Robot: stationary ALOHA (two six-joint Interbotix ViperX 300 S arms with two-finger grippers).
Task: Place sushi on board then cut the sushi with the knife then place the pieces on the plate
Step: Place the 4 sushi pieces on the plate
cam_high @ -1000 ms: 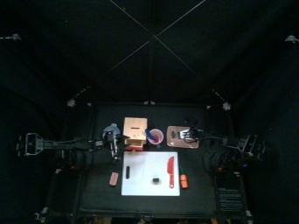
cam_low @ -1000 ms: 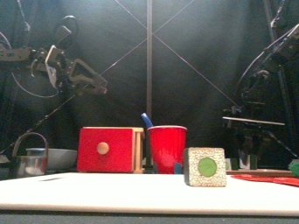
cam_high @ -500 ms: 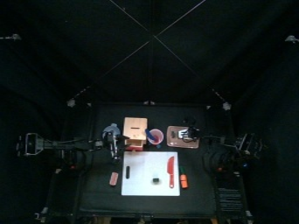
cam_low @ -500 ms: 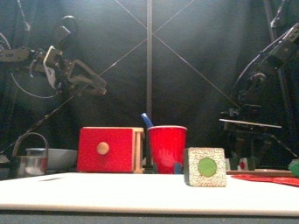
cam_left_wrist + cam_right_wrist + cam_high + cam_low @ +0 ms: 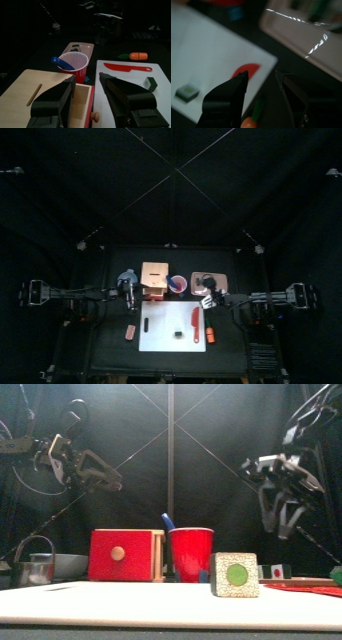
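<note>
Above red knife (image 5: 195, 321) now, right pincer (image 5: 207, 304)

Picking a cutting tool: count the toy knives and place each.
2. The red knife lies on the white cutting board; the blue knife stands in the red cup. The cup may hide another.

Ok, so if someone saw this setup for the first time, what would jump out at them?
The white board in the middle of the table stands out, with a red knife lying on its right half and one sushi piece with a green centre near its front. Behind it stand a red cup and a wooden box with a red front. The right gripper hangs open above the board's right side.
</note>
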